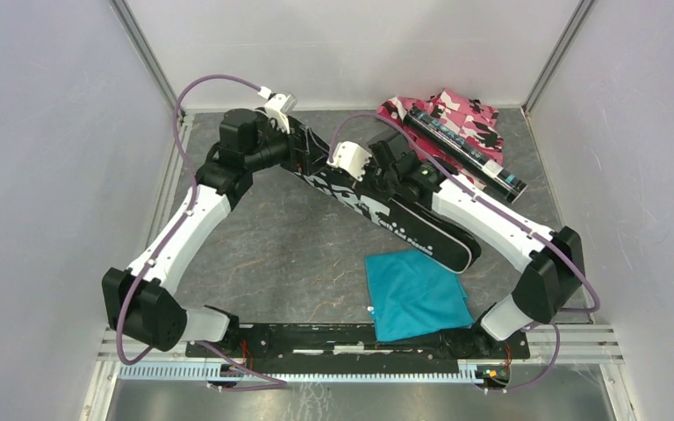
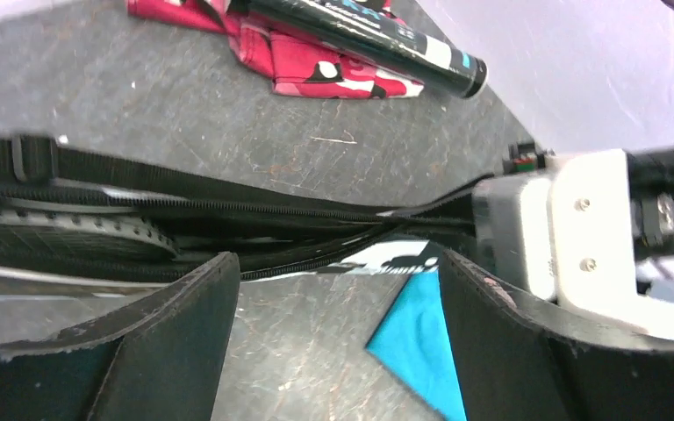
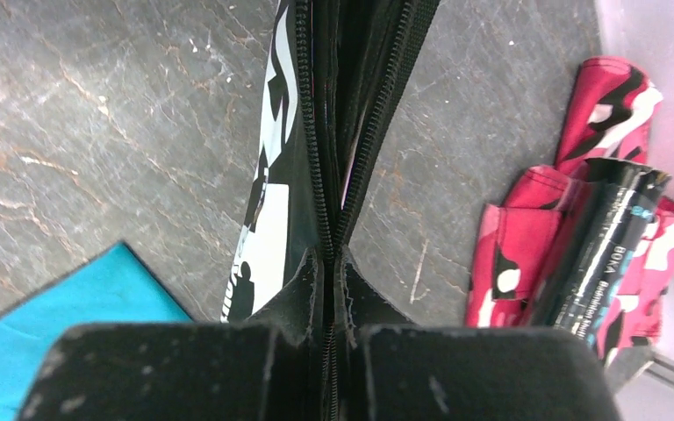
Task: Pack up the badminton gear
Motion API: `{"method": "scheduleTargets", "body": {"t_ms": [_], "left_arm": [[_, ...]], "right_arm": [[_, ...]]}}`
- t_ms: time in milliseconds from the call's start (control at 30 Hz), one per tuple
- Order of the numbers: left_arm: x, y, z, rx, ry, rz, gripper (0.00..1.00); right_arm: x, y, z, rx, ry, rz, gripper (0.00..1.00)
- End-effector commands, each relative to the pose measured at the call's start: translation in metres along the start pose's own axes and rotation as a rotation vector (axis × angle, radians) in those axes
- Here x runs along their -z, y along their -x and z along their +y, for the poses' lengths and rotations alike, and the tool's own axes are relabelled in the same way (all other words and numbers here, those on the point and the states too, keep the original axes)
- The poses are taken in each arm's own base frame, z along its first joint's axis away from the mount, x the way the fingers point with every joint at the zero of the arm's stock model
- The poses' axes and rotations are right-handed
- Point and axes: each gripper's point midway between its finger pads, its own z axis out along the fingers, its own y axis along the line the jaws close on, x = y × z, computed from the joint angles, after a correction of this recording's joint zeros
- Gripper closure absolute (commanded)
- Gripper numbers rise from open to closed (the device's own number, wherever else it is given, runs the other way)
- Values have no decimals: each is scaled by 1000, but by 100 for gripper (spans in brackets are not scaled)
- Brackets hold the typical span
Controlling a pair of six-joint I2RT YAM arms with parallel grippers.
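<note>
Grey, scuffed tabletop point(image 1: 298, 263) fills the space between white walls, and the biggest thing on it is the black racquet-shaped SPORT bag point(image 1: 439, 241). It lies diagonally, with its narrow end toward the far left and its broad rounded end toward the near right. Just nearer than the broad end lies the teal cloth point(image 1: 417, 296), flat, with one corner by the bag's edge. At the far right the pink-black camouflage fabric point(image 1: 461, 112) is bunched against the wall. The long black tube point(image 1: 463, 151) rests slantwise across it, one capped end sticking out past the fabric onto the bare surface, well apart from the bag. The right end effector point(image 3: 329, 267) is over the bag's middle stretch. Its fingers point(image 3: 184, 368) are pressed together with the bag's zip seam pinched between the tips, and the two zip tracks part into an open gap beyond the grip. The left end effector point(image 2: 332, 263) is by the bag's narrow far end, spread wide and holding nothing. Tabletop and a corner of the teal cloth show between its two fingers. The zip line runs crosswise right at their tips, though whether they touch it cannot be told.
</note>
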Motion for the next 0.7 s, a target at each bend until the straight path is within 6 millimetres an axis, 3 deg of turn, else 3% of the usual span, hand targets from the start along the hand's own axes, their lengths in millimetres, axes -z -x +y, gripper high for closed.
{"method": "scheduleTargets", "body": {"t_ms": [0,267,500,667], "left_arm": [[32,13,-26,-372,-110,49,11],[53,12,-35,-649,-174,121,11],[61,-18,-38,-830,-341,239,11],[60,-41,-28,-924,-434,349,12]], "right_arm": [[34,12,-21,131,-73,-70,100],[41,-13,-9,258,18,-129,100],[44,-30,6,323,118,-172,100],[47,-37,14,341,171,-189,100]]}}
